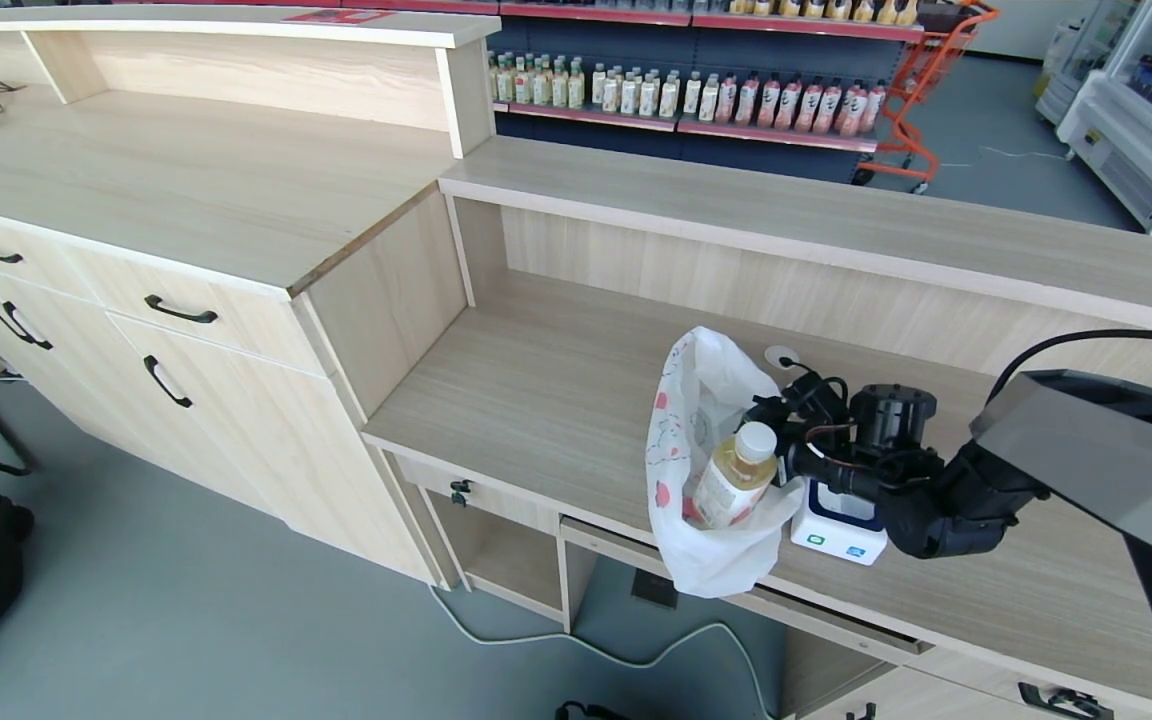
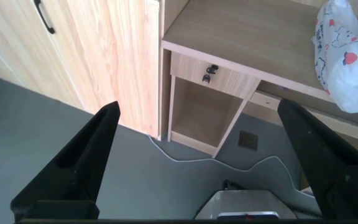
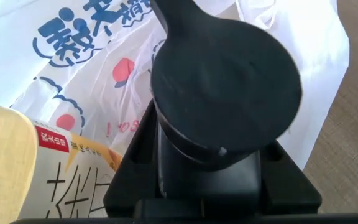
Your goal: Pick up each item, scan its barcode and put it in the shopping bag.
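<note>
Okay, left to right. Left gripper point(image 2: 197, 104) hangs low over the grey floor in front of the checkout counter point(image 1: 556, 390), released: both black fingers point(image 2: 79, 162) are spread wide with nothing between them. Past it in the left wrist view are a small drawer with a lock point(image 2: 213, 71), an open cubby point(image 2: 201, 118) under it, and a white cable point(image 2: 197, 158) on the floor.

Shopping bag point(image 1: 681, 450) is white plastic with red prints. It sits on the lower counter shelf at the front edge, its bottom sagging slightly over the edge and its mouth open upward.

Bottle point(image 1: 734, 485) holds a yellowish drink and has a white cap and a pale label. It stands in the bag's mouth, tilted, with the cap leaning toward the right arm. Its lower part is inside the bag; the neck and cap stick out above the plastic.

Right gripper point(image 1: 784, 445) is just beside the bottle's neck, at the bag's right rim. It is clenched on something, but I can't tell on what: the head view hides the contact, and the right wrist view is blocked by a round black part, with the label at its edge.

Scanner point(image 1: 836, 530), a small white box with a blue face, stands on the counter touching the bag's right side, under the right arm's wrist.
</note>
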Robot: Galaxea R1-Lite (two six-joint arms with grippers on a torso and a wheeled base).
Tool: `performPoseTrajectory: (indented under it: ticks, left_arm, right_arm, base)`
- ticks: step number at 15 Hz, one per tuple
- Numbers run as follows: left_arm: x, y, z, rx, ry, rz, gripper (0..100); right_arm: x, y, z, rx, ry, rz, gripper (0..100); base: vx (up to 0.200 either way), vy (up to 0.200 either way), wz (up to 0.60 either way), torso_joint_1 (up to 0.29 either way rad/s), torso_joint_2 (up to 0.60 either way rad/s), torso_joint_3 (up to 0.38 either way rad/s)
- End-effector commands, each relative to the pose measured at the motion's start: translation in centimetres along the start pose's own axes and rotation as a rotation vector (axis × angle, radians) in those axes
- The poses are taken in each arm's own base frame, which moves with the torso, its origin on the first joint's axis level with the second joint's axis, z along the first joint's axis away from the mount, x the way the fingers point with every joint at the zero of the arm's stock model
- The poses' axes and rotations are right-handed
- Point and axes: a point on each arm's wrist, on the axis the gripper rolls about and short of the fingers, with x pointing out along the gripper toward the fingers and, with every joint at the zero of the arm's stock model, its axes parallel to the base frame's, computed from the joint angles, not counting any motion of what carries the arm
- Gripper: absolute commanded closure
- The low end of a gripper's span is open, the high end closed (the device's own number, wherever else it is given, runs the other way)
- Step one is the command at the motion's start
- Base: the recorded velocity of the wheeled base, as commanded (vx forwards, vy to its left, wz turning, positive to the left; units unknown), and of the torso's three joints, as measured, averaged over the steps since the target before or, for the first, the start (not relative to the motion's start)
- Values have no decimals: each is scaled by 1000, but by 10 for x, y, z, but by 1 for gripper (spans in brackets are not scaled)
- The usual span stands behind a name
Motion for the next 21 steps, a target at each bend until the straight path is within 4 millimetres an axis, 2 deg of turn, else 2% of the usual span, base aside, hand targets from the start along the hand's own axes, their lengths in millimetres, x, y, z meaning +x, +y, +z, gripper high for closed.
performPoseTrajectory:
  ticks: [1, 3, 4, 7, 10, 14, 16, 18, 20, 21]
  left_arm:
    - [0, 0, 0, -1, 2, 0, 0]
    - [0, 0, 0, -1, 1, 0, 0]
    - [0, 0, 0, -1, 1, 0, 0]
    - [0, 0, 0, -1, 1, 0, 0]
    - [0, 0, 0, -1, 1, 0, 0]
    - [0, 0, 0, -1, 1, 0, 0]
    - [0, 0, 0, -1, 1, 0, 0]
    - [0, 0, 0, -1, 1, 0, 0]
    - [0, 0, 0, -1, 1, 0, 0]
    - [0, 0, 0, -1, 1, 0, 0]
  right_arm:
    - [0, 0, -2, 2, 4, 1, 100]
    - [-1, -2, -2, 3, 5, -5, 100]
    - [-1, -2, -2, 3, 5, -5, 0]
    - [-2, -3, 2, 1, -3, -8, 0]
    - [-8, -8, 15, -5, -25, -22, 0]
    - [-34, -23, 41, -28, -61, -74, 0]
    - [-65, -23, 52, -59, -45, -103, 0]
    - [-120, -17, 73, -151, -40, -155, 0]
    - [-161, -6, 89, -187, -85, -208, 0]
    - [-190, 4, 97, -202, -91, -254, 0]
  base:
    - [0, 0, 0, 0, 0, 0]
    - [0, 0, 0, 0, 0, 0]
    - [0, 0, 0, 0, 0, 0]
    - [0, 0, 0, 0, 0, 0]
    - [0, 0, 0, 0, 0, 0]
    - [0, 0, 0, 0, 0, 0]
    - [0, 0, 0, 0, 0, 0]
    - [0, 0, 0, 0, 0, 0]
    - [0, 0, 0, 0, 0, 0]
    - [0, 0, 0, 0, 0, 0]
